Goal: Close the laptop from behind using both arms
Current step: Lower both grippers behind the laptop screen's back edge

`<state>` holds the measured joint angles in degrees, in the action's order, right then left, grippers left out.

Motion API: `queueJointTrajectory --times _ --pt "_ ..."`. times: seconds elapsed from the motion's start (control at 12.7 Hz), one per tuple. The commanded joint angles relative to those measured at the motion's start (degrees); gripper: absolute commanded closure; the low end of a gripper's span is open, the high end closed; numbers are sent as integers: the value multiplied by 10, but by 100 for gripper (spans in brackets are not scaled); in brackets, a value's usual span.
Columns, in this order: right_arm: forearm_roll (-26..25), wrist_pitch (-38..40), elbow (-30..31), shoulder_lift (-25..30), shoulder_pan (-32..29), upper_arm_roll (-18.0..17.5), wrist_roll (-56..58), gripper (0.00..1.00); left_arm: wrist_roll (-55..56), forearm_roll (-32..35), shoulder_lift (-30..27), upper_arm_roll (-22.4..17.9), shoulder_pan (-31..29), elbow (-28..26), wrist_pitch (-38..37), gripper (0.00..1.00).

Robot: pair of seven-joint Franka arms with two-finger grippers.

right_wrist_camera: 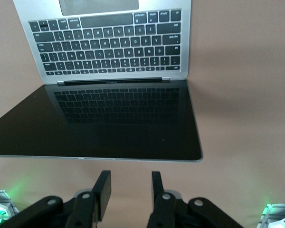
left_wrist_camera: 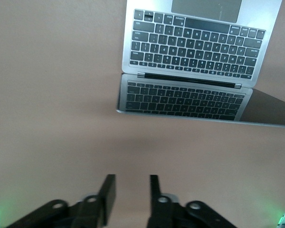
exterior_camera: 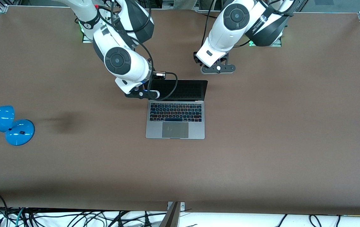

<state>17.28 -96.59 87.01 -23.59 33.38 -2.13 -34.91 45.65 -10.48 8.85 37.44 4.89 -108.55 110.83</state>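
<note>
The laptop (exterior_camera: 175, 119) is seen lying open near the middle of the brown table (exterior_camera: 262, 142). Its flat half with the black keys is nearer the front camera, and its dark screen (exterior_camera: 183, 90) is tipped back toward the robots' bases. The hinge, its long line, runs from one arm's end of the table to the other.

The right gripper (exterior_camera: 142, 93) is held over the screen's top edge, at the corner toward the right arm's end. In the right wrist view the gripper (right_wrist_camera: 128, 190) is shown just above that edge, with the screen sloping away below it. Its fingers (right_wrist_camera: 103, 192) are partly closed, with a small gap, and nothing is held.

The left gripper (exterior_camera: 217, 68) is kept off the laptop, a little farther from the front camera than the screen's top edge and toward the left arm's end. In its own view (left_wrist_camera: 128, 194) only bare table is seen between its fingers (left_wrist_camera: 108, 194), which are also partly closed on nothing. The right gripper is judged to be nearer the lid, though whether it is touching cannot be told.

The body is smooth grey metal, thin and flat, with rounded corners. The screen is shiny black glass, and the keys are mirrored in it. A blue lamp (exterior_camera: 5, 124) is standing well apart from the laptop.
</note>
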Motion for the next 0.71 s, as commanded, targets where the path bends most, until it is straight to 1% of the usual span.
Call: queueJointTrajectory --times 0.0,0.08,0.16,0.24,0.31,0.63 --pt "23 -4 2 -9 8 -1 -10 70 24 -7 35 0 11 17 19 100" --pt "40 -3 3 -14 12 -1 -11 76 24 -7 46 0 12 17 28 100" --pt "42 -3 3 -18 15 -1 -11 81 23 -7 61 -1 13 21 33 100" --pt "42 -4 3 -23 19 -1 -11 81 23 -6 78 -1 14 32 35 100" --pt "42 -4 3 -28 20 -1 -11 83 24 -1 96 -2 14 41 35 100" --pt "42 -4 3 -45 30 -1 -10 89 37 41 151 -1 14 74 36 100"
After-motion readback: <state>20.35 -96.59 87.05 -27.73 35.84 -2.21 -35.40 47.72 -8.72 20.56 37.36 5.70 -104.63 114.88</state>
